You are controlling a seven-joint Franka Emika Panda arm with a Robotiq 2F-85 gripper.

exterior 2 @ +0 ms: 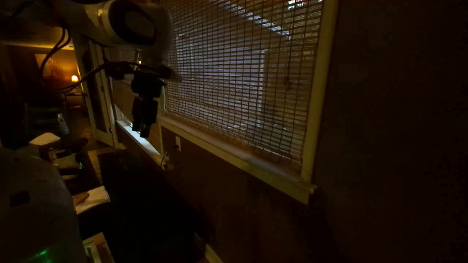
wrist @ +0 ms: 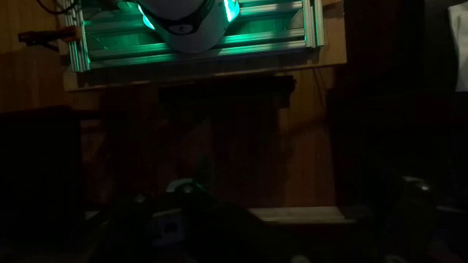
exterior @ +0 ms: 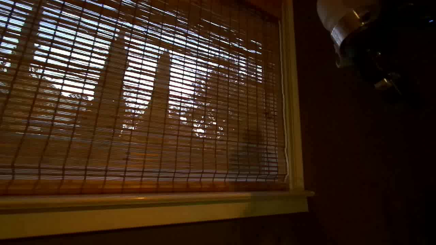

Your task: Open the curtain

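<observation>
The curtain, a brown-orange woven bamboo blind, hangs lowered in the window in both exterior views [exterior: 143, 136] [exterior 2: 234, 84], its bottom edge close to the pale sill [exterior: 136, 200]. Daylight shows through its slats. A thin pale cord [exterior: 283, 102] hangs along one side beside the window frame. My gripper [exterior 2: 140, 132] points downward in an exterior view, near the frame at that side of the window, apart from the curtain as far as I can see. In the dark wrist view the fingers of my gripper [wrist: 289, 162] look spread apart, with nothing visible between them. The curtain is not in the wrist view.
Another window with a blind and a bright sill [exterior 2: 140, 138] lies behind the gripper. A wall outlet [exterior 2: 178, 143] with a cord is between the windows. The robot base stands on a metal frame [wrist: 124, 58]. Papers [exterior 2: 93, 199] and clutter lie beside the base.
</observation>
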